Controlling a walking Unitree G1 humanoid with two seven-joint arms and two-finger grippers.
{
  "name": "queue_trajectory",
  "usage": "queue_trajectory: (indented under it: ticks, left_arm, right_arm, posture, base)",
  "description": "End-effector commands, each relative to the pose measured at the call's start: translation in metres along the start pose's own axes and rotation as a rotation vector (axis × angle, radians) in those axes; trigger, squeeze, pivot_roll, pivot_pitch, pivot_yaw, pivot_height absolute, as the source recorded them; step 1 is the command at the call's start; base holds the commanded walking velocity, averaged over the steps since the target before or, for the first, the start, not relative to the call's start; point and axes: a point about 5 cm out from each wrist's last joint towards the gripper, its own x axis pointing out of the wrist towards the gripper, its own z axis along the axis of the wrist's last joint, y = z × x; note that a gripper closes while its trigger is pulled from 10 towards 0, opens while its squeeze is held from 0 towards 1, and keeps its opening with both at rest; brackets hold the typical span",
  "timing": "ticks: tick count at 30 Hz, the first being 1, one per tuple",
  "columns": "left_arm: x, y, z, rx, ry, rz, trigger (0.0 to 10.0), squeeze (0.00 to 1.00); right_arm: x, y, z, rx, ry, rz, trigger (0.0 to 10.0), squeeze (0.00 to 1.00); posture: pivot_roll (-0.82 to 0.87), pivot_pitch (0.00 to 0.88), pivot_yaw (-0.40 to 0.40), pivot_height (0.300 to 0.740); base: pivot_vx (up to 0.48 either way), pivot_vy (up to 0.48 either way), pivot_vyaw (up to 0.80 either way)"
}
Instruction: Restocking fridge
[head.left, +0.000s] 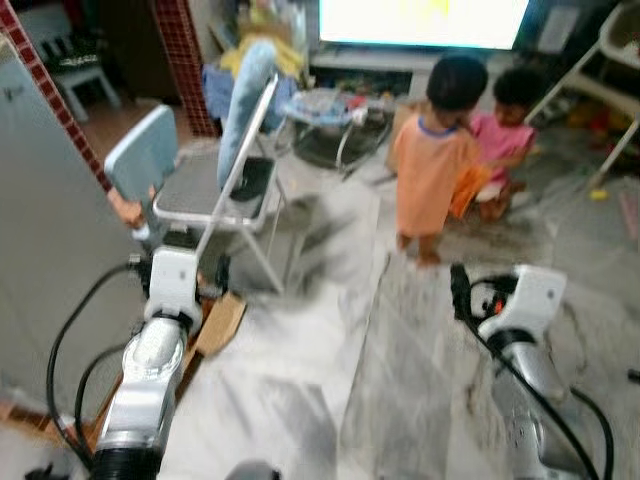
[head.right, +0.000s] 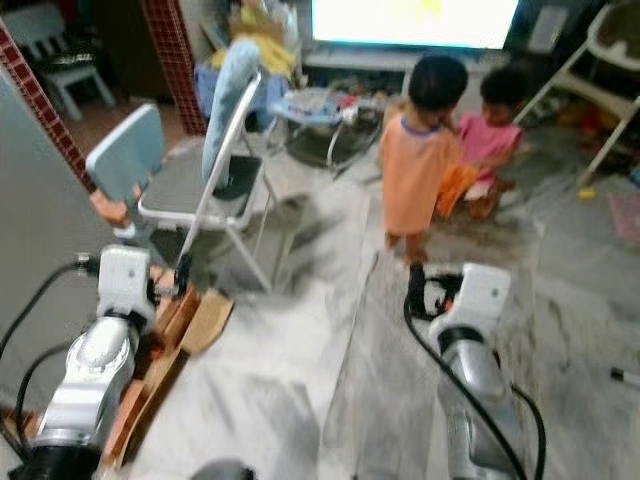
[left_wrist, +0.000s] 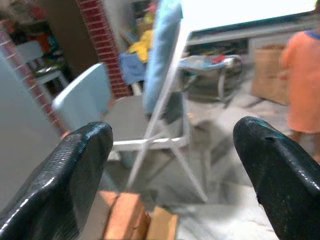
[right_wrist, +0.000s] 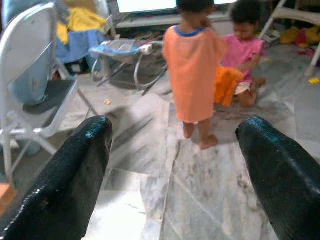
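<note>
A tall grey panel (head.left: 40, 210) stands close on my left; the blur hides whether it is the fridge. My left gripper (left_wrist: 172, 135) is open with nothing between its fingers, and it faces a grey folding chair (left_wrist: 160, 115). My right gripper (right_wrist: 175, 130) is also open and holds nothing. It faces a small person in an orange shirt (right_wrist: 192, 70) standing on the marble floor. Both silver arms (head.left: 165, 320) (head.left: 525, 330) are raised in front of me. No food or bottle is in either gripper.
The folding chair (head.left: 215, 190) and a pale blue chair (head.left: 145, 150) stand ahead on the left, with cardboard pieces (head.left: 220, 320) on the floor beside them. Two small persons (head.left: 435, 160) (head.left: 505, 130) are ahead on the right. A baby bouncer (head.left: 330, 115) sits before a bright screen (head.left: 420, 20).
</note>
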Motion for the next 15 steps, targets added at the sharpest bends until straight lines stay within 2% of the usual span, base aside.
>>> queue_trajectory:
  ticks: [1, 2, 3, 4, 7, 11, 15]
  left_arm:
    - [-0.0024, 0.0079, -0.0065, 0.001, 0.032, 0.017, 10.0, 0.0]
    - [-0.0024, 0.008, -0.0061, 0.002, 0.031, 0.015, 10.0, 0.0]
    - [-0.0036, 0.0079, -0.007, -0.002, 0.036, 0.014, 10.0, 0.0]
    - [-0.0042, 0.0077, -0.0073, -0.002, 0.037, 0.013, 10.0, 0.0]
    - [-0.0095, 0.0057, -0.0098, -0.028, 0.047, -0.01, 10.0, 0.0]
    - [-0.0123, 0.0038, -0.0114, -0.035, 0.062, -0.014, 10.0, 0.0]
    - [-0.0099, 0.0008, -0.009, -0.05, 0.056, -0.033, 10.0, 0.0]
  right_arm:
    - [0.0022, 0.0054, 0.0016, -0.048, -0.008, 0.004, 10.0, 0.0]
    - [0.0023, 0.0052, 0.0017, -0.054, -0.008, 0.003, 10.0, 0.0]
    - [0.0015, 0.0077, -0.0005, 0.012, -0.001, 0.036, 10.0, 0.0]
    - [0.0011, 0.0076, -0.001, 0.022, 0.003, 0.036, 10.0, 0.0]
    - [0.0021, 0.0063, -0.0009, -0.023, 0.017, 0.001, 10.0, 0.0]
    - [0.0052, 0.0075, -0.0036, -0.091, 0.022, -0.028, 10.0, 0.0]
    - [0.0055, 0.0116, -0.0004, -0.09, 0.008, 0.006, 10.0, 0.0]
  posture:
    - [-0.02, 0.0, 0.014, 0.74]
    - [-0.02, 0.0, 0.014, 0.74]
    - [-0.01, 0.0, 0.013, 0.74]
    - [-0.01, 0.0, 0.01, 0.74]
    - [-0.01, 0.0, 0.01, 0.74]
    - [0.0, 0.0, 0.011, 0.74]
    - [-0.01, 0.0, 0.013, 0.74]
  base:
    - [0.0, 0.469, 0.0]
    - [0.0, 0.469, 0.0]
    - [0.0, 0.469, 0.0]
    - [0.0, 0.469, 0.0]
    - [0.0, 0.456, 0.0]
    - [-0.323, 0.36, 0.0]
    - [-0.332, 0.351, 0.0]
